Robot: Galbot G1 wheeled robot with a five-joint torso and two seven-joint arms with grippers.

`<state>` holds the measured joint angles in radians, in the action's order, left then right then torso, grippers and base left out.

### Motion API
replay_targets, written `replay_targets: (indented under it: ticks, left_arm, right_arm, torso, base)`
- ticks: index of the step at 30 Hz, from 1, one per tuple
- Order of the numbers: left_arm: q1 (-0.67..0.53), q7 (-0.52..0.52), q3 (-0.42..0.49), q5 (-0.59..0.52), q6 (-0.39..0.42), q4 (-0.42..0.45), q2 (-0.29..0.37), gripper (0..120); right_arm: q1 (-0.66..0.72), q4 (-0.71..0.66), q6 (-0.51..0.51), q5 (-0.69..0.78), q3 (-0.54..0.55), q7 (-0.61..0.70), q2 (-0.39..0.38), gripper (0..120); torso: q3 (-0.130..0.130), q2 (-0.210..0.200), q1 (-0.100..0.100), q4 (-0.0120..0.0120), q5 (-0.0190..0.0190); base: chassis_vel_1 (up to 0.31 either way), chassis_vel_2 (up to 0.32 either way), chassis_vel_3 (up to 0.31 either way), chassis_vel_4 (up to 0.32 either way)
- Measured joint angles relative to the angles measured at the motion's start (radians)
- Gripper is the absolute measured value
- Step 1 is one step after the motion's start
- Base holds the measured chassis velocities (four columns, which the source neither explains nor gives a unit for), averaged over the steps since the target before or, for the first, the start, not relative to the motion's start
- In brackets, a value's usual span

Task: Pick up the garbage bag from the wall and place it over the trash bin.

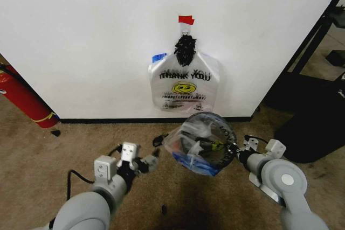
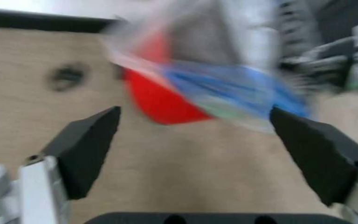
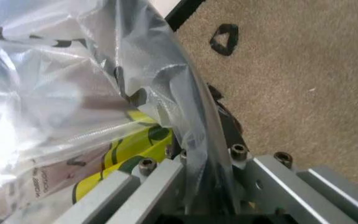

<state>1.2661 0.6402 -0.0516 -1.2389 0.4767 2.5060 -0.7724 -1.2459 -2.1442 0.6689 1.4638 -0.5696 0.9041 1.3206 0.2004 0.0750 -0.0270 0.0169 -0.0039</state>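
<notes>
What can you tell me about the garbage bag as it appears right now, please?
The garbage bag is thin, crinkly, see-through plastic with blue patches, dark lettering and a yellow print. It is off the wall, bunched and draped over the trash bin, whose red side shows through it. The right pincer is shut on its edge; the plastic runs between that pincer's fingers in the right wrist view. The left pincer is open beside it, not touching.

My left gripper (image 1: pixel 156 156) reaches forward low, its fingers (image 2: pixel 86 149) spread wide. My right gripper (image 1: pixel 233 153) points inward, fingers pinched on plastic.
</notes>
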Motion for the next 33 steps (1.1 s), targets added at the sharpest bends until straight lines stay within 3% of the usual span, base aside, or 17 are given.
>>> replay_targets:
  ticks: [3,9,24,33]
  left_arm:
    - [-0.03,-0.02,0.017,-0.084,-0.044,0.0,-0.052,100]
    - [-0.038,-0.028,0.025,-0.162,-0.099,-0.014,-0.115,92]
    - [-0.043,-0.011,0.061,-0.142,-0.084,-0.085,-0.181,90]
    - [-0.05,0.005,0.069,-0.134,-0.074,-0.126,-0.222,65]
  right_arm:
    - [-0.003,0.0,-0.013,0.004,-0.014,0.019,0.045,0]
    - [-0.014,0.001,-0.027,-0.014,-0.022,0.03,0.083,0]
    - [-0.016,-0.016,-0.032,-0.019,-0.022,0.039,0.123,0]
    - [-0.011,-0.016,-0.034,-0.02,-0.024,0.039,0.119,0]
  torso:
    - [0.0,0.0,0.0,0.0005,0.0]
    - [0.0,0.0,0.0,0.0004,0.0001]
    - [0.0,0.0,0.0,0.0003,0.0001]
    - [0.0,0.0,0.0,0.0003,0.0001]
  base:
    - [0.0,0.0,0.0,0.0]
    - [0.0,0.0,0.0,0.0]
    - [0.0,0.0,0.0,0.0]
    - [0.0,0.0,0.0,0.0]
